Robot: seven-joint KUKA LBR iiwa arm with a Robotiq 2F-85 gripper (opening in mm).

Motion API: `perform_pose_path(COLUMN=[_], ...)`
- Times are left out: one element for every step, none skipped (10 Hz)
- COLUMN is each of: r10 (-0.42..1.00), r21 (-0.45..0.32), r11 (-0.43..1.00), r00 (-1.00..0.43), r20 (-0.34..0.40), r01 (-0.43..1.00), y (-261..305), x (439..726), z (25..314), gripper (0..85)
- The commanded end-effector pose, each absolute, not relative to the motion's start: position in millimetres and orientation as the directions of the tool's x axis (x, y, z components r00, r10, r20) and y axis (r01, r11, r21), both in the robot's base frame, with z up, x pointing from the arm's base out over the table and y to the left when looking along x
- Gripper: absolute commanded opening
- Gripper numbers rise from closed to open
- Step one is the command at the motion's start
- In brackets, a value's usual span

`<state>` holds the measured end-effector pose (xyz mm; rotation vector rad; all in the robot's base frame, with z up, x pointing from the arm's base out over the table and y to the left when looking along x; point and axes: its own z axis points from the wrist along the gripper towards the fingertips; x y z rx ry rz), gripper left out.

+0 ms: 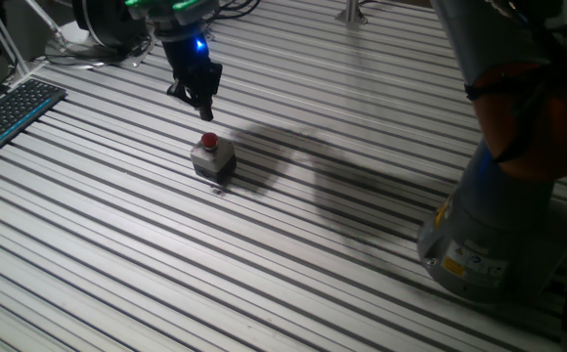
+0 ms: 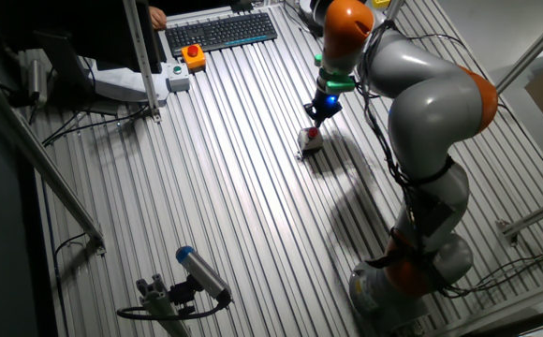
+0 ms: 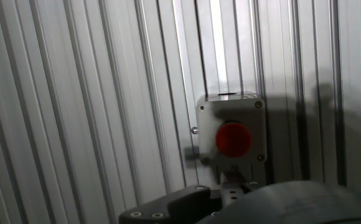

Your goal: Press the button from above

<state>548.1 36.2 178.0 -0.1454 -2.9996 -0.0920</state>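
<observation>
The button (image 1: 208, 141) is a small red dome on a light-grey square box (image 1: 215, 161) that stands on the slotted metal table (image 1: 293, 254). My gripper (image 1: 205, 110) hangs just above it, tips pointing down and a little toward the right, not touching the dome. From the other fixed view the gripper (image 2: 315, 120) sits right over the button (image 2: 312, 135). Looking along the hand, the red button (image 3: 233, 139) and its grey box (image 3: 230, 107) lie right of centre, with the dark hand body (image 3: 243, 202) along the bottom edge. The fixed views show the fingertips clearly.
A keyboard (image 1: 10, 112) lies at the table's left edge, with an orange-and-red device (image 2: 193, 56) beside the keyboard (image 2: 220, 31). The arm's base (image 1: 499, 235) stands to the right. A blue-tipped cylinder on a mount (image 2: 197, 273) rests at the near corner.
</observation>
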Motion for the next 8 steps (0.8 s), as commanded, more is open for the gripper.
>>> perform_pose_path(r10=[0.094, 0.085, 0.075, 0.078, 0.081, 0.081, 0.079, 0.079], r21=[0.051, 0.022, -0.004, -0.001, -0.001, -0.001, -0.001, 0.0], r11=[0.994, 0.996, 0.997, 0.997, 0.997, 0.997, 0.997, 0.997], r00=[-0.994, -0.996, -0.997, -0.997, -0.996, -0.996, -0.996, -0.996], r20=[0.052, 0.029, 0.022, 0.029, 0.038, 0.036, 0.036, 0.038], r01=[0.097, 0.086, 0.074, 0.078, 0.081, 0.081, 0.079, 0.079], y=[35.9, 35.9, 35.9, 35.9, 35.9, 35.9, 35.9, 35.9], x=[548.0, 548.0, 548.0, 548.0, 548.0, 548.0, 548.0, 548.0], z=[178.1, 178.1, 178.1, 178.1, 178.1, 178.1, 178.1, 178.1], gripper=[0.0, 0.0, 0.0, 0.0, 0.0, 0.0, 0.0, 0.0])
